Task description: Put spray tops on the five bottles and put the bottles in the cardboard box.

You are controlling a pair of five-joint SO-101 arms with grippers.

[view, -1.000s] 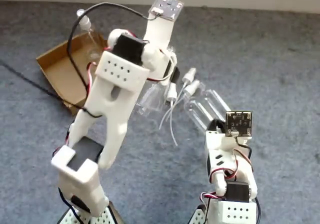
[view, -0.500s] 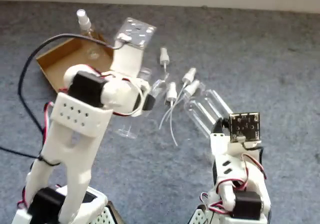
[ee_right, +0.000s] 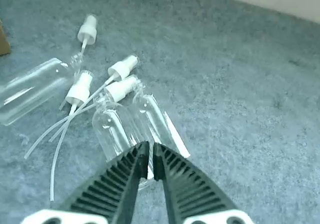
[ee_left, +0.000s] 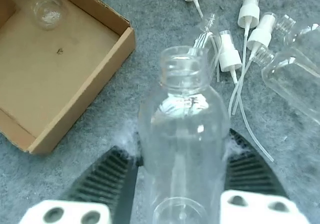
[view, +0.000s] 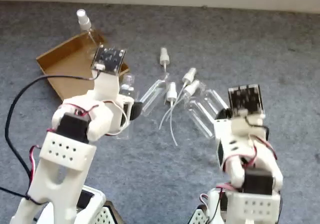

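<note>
While clamped between the left fingers (ee_left: 107, 179), open-necked clear bottle (ee_left: 182, 134), left of centre in the high view, just right of the cardboard box (view: 62, 69). Capped bottle (view: 84, 23) upright in the box, upper left of the frame. Right fingers (ee_right: 127, 176) closed together, holding nothing, over two lying bottles (ee_right: 112, 129). Four loose spray tops (view: 171, 91) and another lying bottle (view: 150, 96) at centre, on grey carpet (view: 260, 49).

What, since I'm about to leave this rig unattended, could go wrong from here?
1. The left hand grips the topless bottle round its smooth body; it may slip or twist when a top goes in.
2. The loose spray tops lie with tubes crossing, so lifting one could drag its neighbours.
3. The right hand, shut, hangs over the lying bottles and could roll them.
</note>
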